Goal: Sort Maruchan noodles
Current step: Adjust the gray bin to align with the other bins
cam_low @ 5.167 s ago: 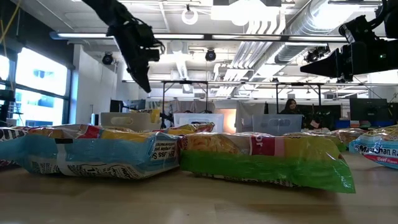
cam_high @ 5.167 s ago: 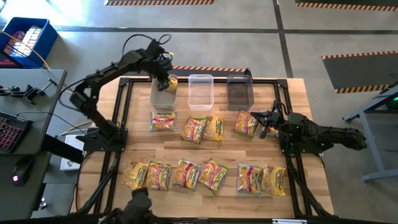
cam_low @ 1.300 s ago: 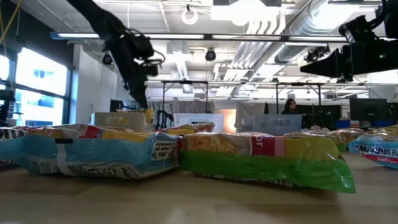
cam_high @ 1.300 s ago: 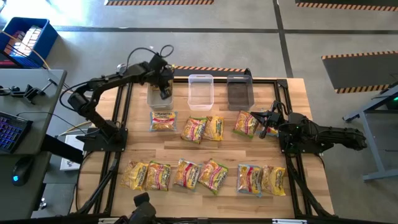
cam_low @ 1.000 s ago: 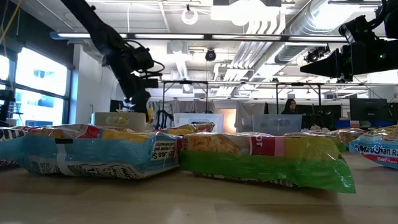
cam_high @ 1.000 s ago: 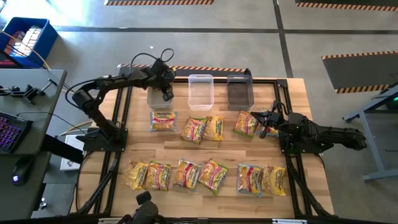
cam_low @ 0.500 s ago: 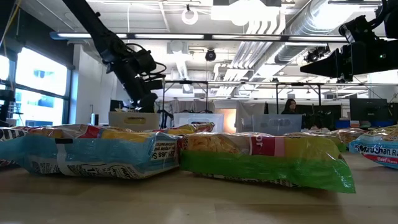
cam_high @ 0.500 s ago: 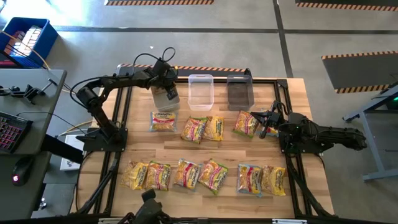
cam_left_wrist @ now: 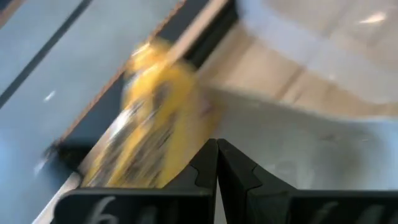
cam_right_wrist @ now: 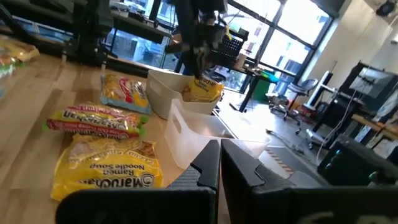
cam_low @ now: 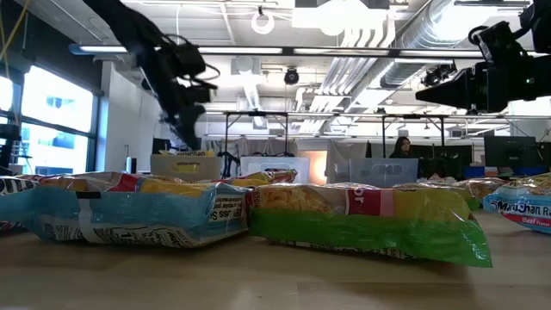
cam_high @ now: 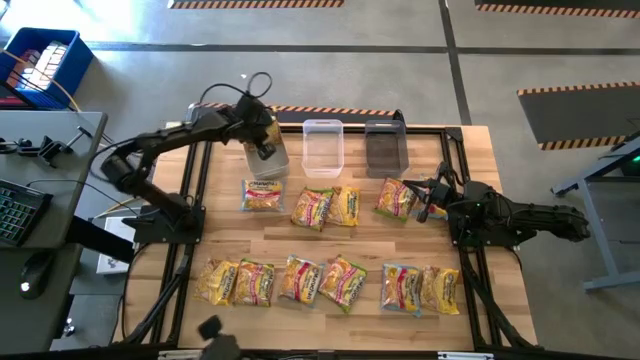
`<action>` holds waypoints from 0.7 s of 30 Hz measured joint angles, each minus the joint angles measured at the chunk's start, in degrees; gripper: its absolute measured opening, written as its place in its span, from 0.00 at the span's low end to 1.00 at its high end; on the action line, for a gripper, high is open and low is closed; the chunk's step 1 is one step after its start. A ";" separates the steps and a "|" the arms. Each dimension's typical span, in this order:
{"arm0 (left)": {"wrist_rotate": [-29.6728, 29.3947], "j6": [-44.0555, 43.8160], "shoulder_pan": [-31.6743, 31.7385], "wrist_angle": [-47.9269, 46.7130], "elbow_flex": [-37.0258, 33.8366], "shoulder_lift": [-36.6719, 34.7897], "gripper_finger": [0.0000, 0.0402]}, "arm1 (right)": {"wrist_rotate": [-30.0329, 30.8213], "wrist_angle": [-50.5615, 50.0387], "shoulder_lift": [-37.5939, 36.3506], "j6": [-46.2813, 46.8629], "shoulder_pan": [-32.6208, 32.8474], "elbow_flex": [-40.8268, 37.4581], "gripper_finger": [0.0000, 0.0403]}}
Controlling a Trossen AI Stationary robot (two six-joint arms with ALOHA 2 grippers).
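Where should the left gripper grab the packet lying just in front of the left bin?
Come straight down on the packet and pinch across its narrow width near the middle. It lies flat and alone on the table, clear of the left bin, so both long edges are free for the fingers.

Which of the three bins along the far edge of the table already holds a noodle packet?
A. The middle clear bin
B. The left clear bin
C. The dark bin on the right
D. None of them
B: a yellow noodle packet sits in the left clear bin, where the left gripper hovers; the middle clear bin and the dark bin look empty.
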 joint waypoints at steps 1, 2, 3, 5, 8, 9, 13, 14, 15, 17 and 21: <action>-2.63 -1.42 0.19 -2.72 0.00 -1.58 0.00 | 0.00 0.00 0.00 -0.59 -0.02 0.01 0.00; -5.34 -2.91 0.42 -5.29 0.00 -2.96 0.00 | 0.00 0.00 0.00 -1.18 -0.02 0.00 0.00; -7.97 -4.68 0.72 -8.16 0.00 -4.38 0.00 | 0.00 0.00 0.00 -2.12 -0.02 0.00 0.00; -10.23 -8.82 2.01 -14.07 0.00 -6.32 0.00 | 0.00 0.00 -0.02 -3.81 -0.02 0.01 0.00; -9.78 -14.12 4.81 -19.58 -0.14 -6.86 0.00 | 0.02 0.00 -0.02 -7.13 -0.02 0.01 0.00; -9.78 -14.57 5.84 -19.57 -0.57 -6.83 0.00 | 0.02 0.01 -0.01 -8.40 -0.02 0.02 0.00; -6.62 -14.75 9.69 -13.65 -3.20 -5.16 0.00 | 0.02 0.02 0.00 -12.76 -0.02 -0.01 0.00; -5.14 -14.73 10.67 -11.77 -3.91 -4.68 0.00 | 0.02 0.02 0.00 -13.66 -0.02 0.01 0.00; -3.87 -14.68 11.54 -9.90 -4.50 -4.13 0.00 | 0.02 0.00 -0.01 -13.90 -0.02 0.02 0.00; -2.26 -14.37 12.82 -6.70 -5.18 -2.81 0.00 | 0.02 0.00 -0.02 -13.58 -0.02 0.00 0.00; -1.32 -13.75 14.74 -3.24 -5.27 0.31 0.00 | 0.02 0.00 -0.01 -13.61 -0.01 0.00 0.00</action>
